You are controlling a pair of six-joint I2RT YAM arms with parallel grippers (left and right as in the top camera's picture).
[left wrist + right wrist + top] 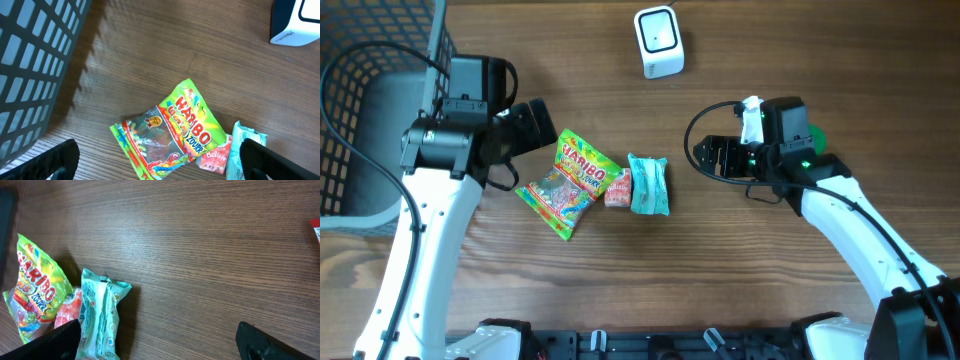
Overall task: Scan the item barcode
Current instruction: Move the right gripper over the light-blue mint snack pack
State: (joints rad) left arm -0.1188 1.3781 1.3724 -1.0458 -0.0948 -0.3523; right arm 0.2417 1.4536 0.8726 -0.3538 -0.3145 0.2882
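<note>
Far left, overhead: dark mesh basket (360, 110), 1 pc, fills upper-left corner, just behind L arm.

Right of it: left gripper (540, 125), jaws spread wide, nothing held, near upper-left corner of Haribo bag (570, 183). In L wrist view, fingers (55, 160) at both lower corners, bag flat on wood table (720, 270) beyond them.

Centre: 3 packets in a row, touching.
- Haribo bag: green, tilted, leftmost.
- Small pink packet (618, 188): tucked in the middle.
- Teal packet (648, 185): rightmost, against pink one's edge.

Barcode: cannot tell where on any of them.

Top centre: white scanner (658, 42), 1 pc, well apart from packets, only wood betw.

Right of centre: right gripper (708, 157), pointing left at teal packet, near but not touching. Jaws wide apart, empty. Only wood betw. it and packet.

Far right edge, R wrist view: red sliver (316, 232), cannot tell what.

Arms: 2.
</note>
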